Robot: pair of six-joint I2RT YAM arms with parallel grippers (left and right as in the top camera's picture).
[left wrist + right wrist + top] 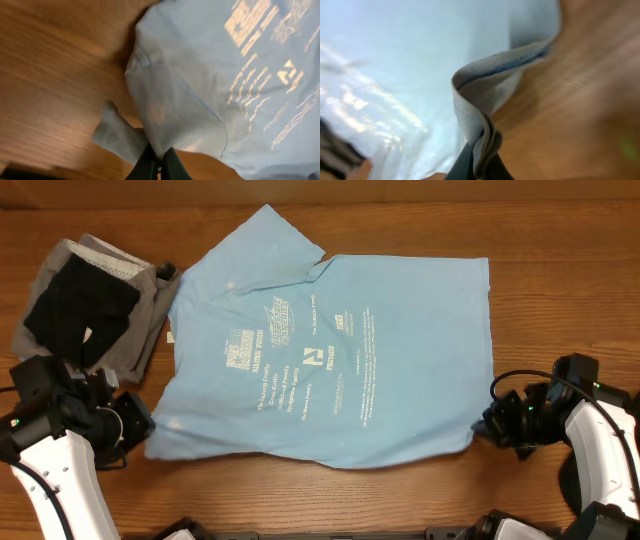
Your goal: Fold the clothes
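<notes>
A large light-blue T-shirt with white lettering lies spread on the wooden table, collar toward the left. My left gripper is shut on the shirt's near-left sleeve corner; in the left wrist view the cloth is pinched between the dark fingers. My right gripper is shut on the shirt's near-right hem corner; in the right wrist view a folded hem rises out of the fingers. A pile of black and grey garments lies at the far left.
Bare wooden table shows to the right of the shirt and along the front edge. The garment pile sits close to the shirt's left sleeve. Both arms' white links lie at the near corners.
</notes>
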